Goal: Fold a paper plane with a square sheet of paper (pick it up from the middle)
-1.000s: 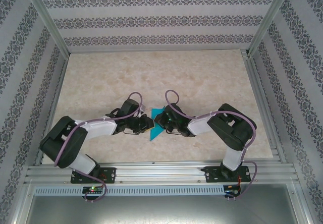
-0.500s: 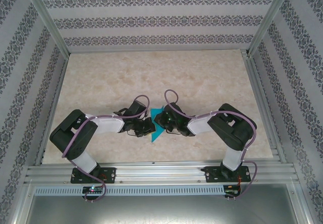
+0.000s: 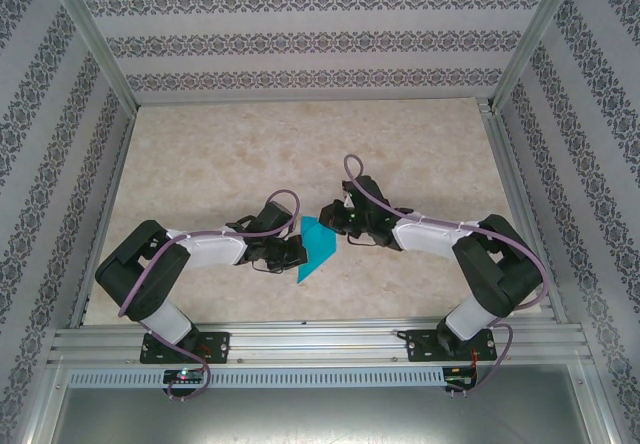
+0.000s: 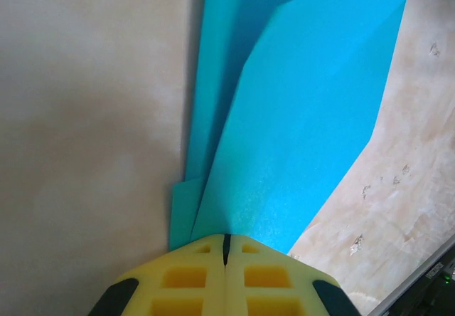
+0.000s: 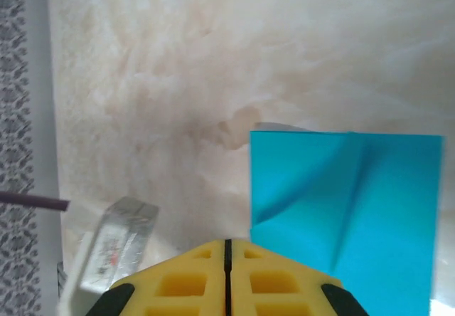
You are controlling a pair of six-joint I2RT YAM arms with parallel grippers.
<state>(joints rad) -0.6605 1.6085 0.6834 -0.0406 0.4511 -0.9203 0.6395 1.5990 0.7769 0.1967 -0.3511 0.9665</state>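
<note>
While my left pincer (image 3: 296, 252) sits low over the table (image 3: 300, 144), its fingers (image 4: 192, 277) are pressed flat together, their tips meeting the left edge of the folded teal paper (image 3: 318, 247), which lies on the table between my arms. My right pincer (image 3: 334, 220) is likewise closed tight, with nothing in it, just beside the paper's far right corner.

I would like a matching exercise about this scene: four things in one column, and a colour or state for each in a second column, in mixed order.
Things:
1. left pincer
2. right pincer
3. paper
4. table

Colour or state:
a. beige, marbled
b. blue, folded
c. shut, tip on the paper
d. shut, tip beside the paper

Pairs: 1-c, 2-d, 3-b, 4-a
</note>
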